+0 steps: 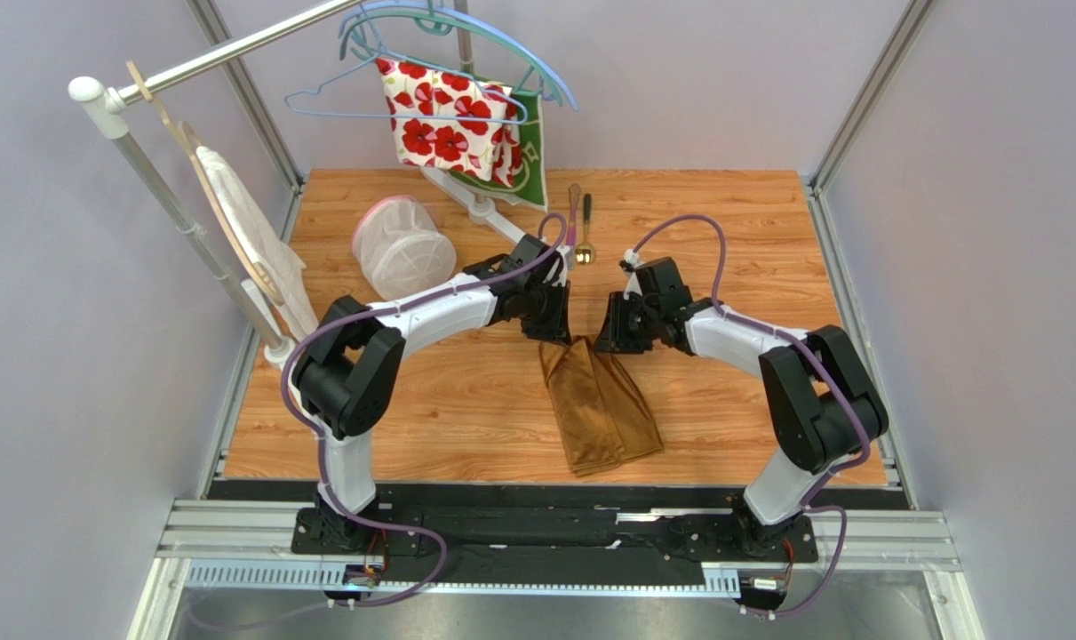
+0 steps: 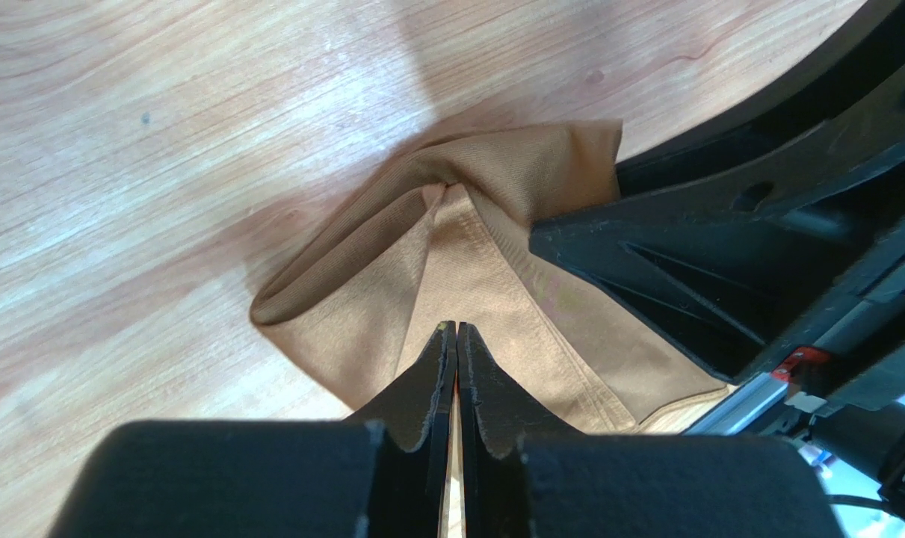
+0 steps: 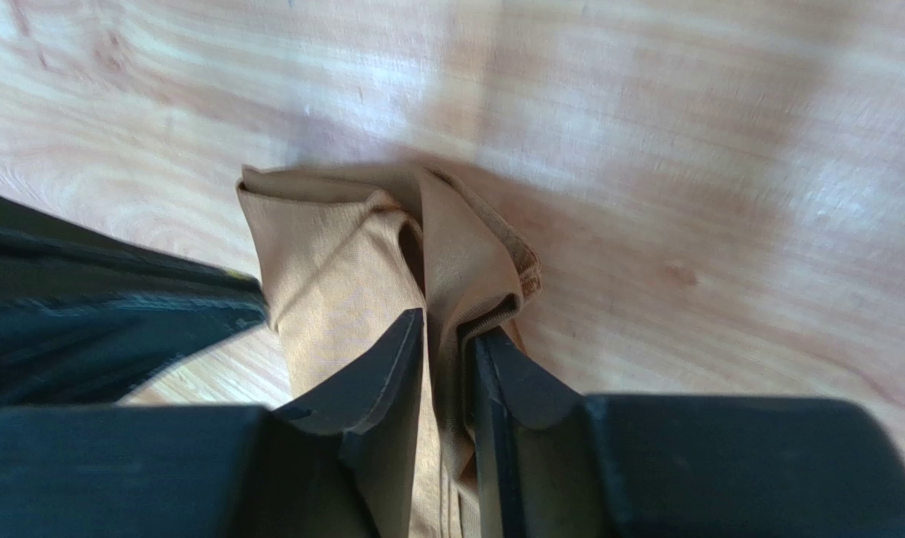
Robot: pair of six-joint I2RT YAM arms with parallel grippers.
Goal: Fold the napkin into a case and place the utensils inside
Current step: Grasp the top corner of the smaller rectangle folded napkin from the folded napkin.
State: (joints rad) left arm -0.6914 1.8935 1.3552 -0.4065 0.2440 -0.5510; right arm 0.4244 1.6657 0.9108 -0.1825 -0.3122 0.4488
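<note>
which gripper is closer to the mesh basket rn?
Left. The left gripper sits just right of the mesh basket, at the napkin far edge; the right gripper is farther right, beyond the left one.

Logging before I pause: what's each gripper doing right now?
Left gripper: closed on the napkin.
Right gripper: jaws slightly apart around a napkin fold; grip cannot be told.
</note>
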